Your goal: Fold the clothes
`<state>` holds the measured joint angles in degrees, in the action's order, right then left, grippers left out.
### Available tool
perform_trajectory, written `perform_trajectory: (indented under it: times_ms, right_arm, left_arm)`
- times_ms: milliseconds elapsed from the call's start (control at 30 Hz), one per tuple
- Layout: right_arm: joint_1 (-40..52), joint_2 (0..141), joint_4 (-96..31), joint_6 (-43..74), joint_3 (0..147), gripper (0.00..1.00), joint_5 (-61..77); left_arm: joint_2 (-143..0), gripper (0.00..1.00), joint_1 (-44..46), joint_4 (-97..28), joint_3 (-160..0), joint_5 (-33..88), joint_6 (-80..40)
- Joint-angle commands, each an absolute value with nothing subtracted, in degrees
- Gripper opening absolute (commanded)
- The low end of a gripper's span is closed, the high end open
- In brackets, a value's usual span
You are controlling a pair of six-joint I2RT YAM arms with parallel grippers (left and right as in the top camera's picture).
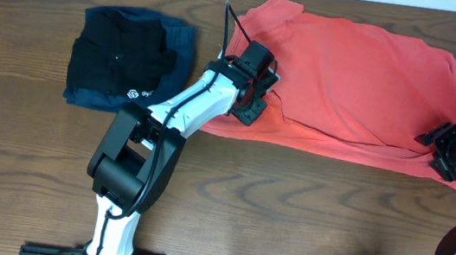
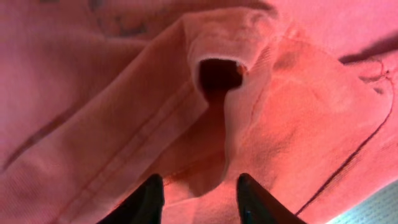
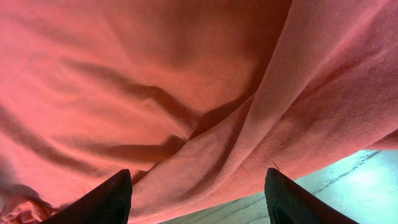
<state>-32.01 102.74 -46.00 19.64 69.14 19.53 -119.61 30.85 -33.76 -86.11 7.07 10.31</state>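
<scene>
At about ten o'clock on the table (image 1: pixel 286 222) lies a folded black garment (image 1: pixel 116 48), stacked on a folded navy-blue garment (image 1: pixel 185 39). Both look set aside so the working space stays free. The black one carries a small white logo (image 1: pixel 137 94) with lettering beside it that is too small to read.

The left gripper (image 1: pixel 254 94) sits on the near left edge of the coral-red T-shirt (image 1: pixel 365 75). In the wrist view its fingertips (image 2: pixel 148 196) stand partly apart astride a raised ridge of hemmed cloth. I cannot tell whether they are pinching it. Just beyond them the hem curls into a dark tunnel (image 2: pixel 217 73). That spot suits picking up one side for a fold.

The shirt lies spread and rumpled from twelve to three o'clock, plain side up, not yet folded. Faint dark strokes (image 2: pixel 121 26) show through the fabric at eleven o'clock in the left wrist view, likely the print on the underside, but they are unreadable.

The right gripper (image 1: pixel 449 156) is at the shirt's near right corner, about three o'clock. Its jaws are spread wide with a draped fold between them, and nothing is clamped. It looks placed to take the opposite corner, so both arms can lift one edge together.
</scene>
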Motion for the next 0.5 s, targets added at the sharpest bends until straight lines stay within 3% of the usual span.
perform_trajectory:
  times_ms: [0, 367, 467]
  right_arm:
    - [-31.90, 103.26, -46.02, 18.81, 68.77, 0.67, 19.53]
    - [-31.90, 103.26, -46.11, 18.81, 68.77, 0.66, 19.53]
    - [-31.90, 103.26, -46.09, 18.81, 68.77, 0.66, 19.53]
  left_arm:
    - [-121.84, 0.36, 30.57, -33.47, -85.71, 6.28, 12.34]
    - [-122.15, 0.06, 30.68, -30.98, -85.73, 4.21, 12.64]
    - [-121.93, 0.06, 30.61, -30.98, -86.70, 3.62, 12.93]
